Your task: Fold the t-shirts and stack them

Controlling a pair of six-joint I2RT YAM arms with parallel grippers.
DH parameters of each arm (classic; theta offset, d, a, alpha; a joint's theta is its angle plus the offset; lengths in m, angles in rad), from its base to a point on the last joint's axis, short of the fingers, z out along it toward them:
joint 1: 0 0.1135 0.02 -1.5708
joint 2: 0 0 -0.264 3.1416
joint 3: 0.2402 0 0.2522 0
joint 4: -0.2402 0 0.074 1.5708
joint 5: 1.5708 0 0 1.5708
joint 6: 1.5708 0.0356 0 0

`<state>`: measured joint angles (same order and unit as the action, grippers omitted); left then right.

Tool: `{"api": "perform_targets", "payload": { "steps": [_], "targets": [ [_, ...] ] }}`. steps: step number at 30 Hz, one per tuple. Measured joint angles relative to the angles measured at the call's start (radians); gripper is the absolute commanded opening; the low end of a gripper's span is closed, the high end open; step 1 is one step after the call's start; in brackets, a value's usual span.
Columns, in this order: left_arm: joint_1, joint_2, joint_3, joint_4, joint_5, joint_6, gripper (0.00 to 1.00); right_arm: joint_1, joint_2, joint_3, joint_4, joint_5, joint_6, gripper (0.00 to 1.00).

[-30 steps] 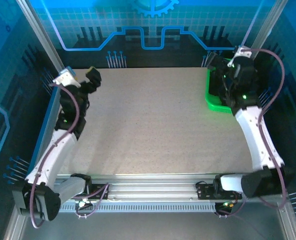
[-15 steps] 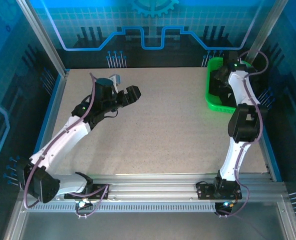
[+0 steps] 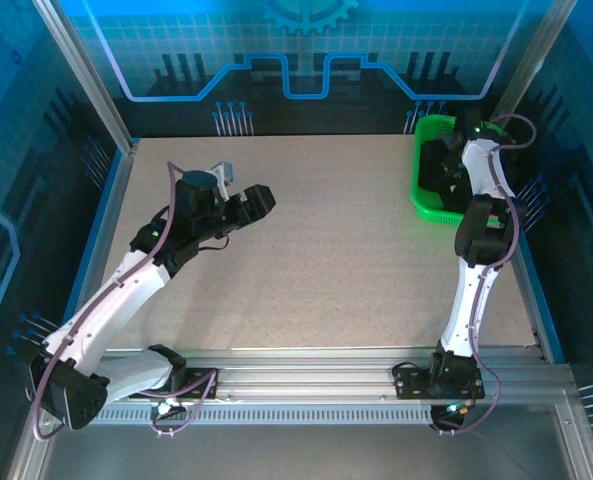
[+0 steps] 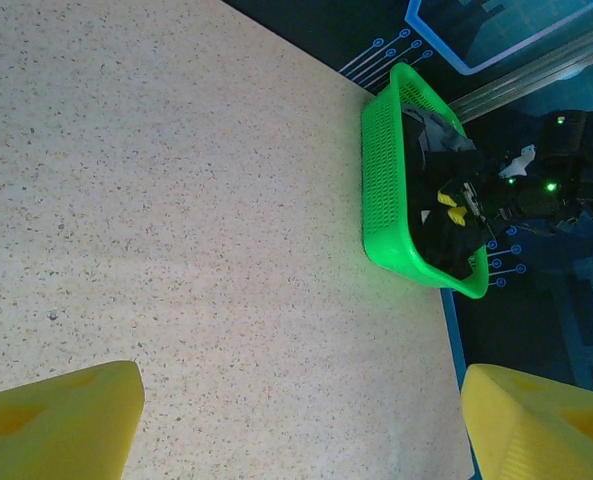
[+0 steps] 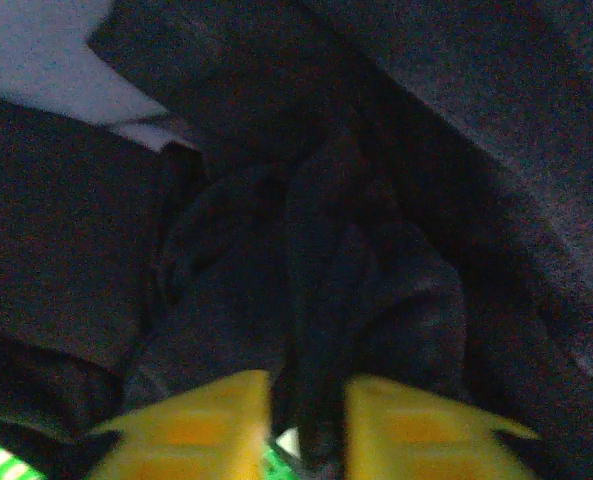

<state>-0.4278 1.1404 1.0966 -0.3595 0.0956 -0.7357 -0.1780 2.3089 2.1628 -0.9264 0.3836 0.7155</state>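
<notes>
Top external view: the green basket (image 3: 417, 185) sits at the upper right of the frame, on the far corner of the speckled table (image 3: 326, 270). The t-shirts (image 3: 436, 170) lie bunched inside it as a dark heap, and I cannot tell the black one from the grey one. The right arm (image 3: 473, 290) stands tall and bends down into the basket, so it hides part of the heap. In the right wrist view the right gripper (image 5: 306, 420) has its two yellow fingers (image 5: 201, 420) close together, with a fold of dark cloth pinched between them. The left gripper (image 3: 259, 200) hangs over the table at the upper left of the top view, well apart from the basket. In the left wrist view its yellow fingers (image 4: 61, 425) stand wide apart at the two lower corners with nothing between them. There the right gripper blocks part of the cloth in the basket.
</notes>
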Motion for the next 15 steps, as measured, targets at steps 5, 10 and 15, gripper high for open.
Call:
{"api": "perform_targets", "payload": {
  "steps": [5, 10, 15],
  "targets": [
    [0.0, -0.012, 0.0, 0.001, 0.0, 0.0, 0.83, 0.009, -0.09, -0.129, 0.08, 0.005, 0.007, 0.0],
    [0.0, -0.015, 0.0, 0.002, 0.0, 0.0, 0.83, 0.06, -0.332, -0.369, 0.208, 0.011, 0.019, 0.0],
    [0.0, -0.015, -0.005, 0.02, 0.0, -0.011, 0.82, 0.155, -0.576, -0.476, 0.351, 0.03, 0.029, 0.0]
  ]
}}
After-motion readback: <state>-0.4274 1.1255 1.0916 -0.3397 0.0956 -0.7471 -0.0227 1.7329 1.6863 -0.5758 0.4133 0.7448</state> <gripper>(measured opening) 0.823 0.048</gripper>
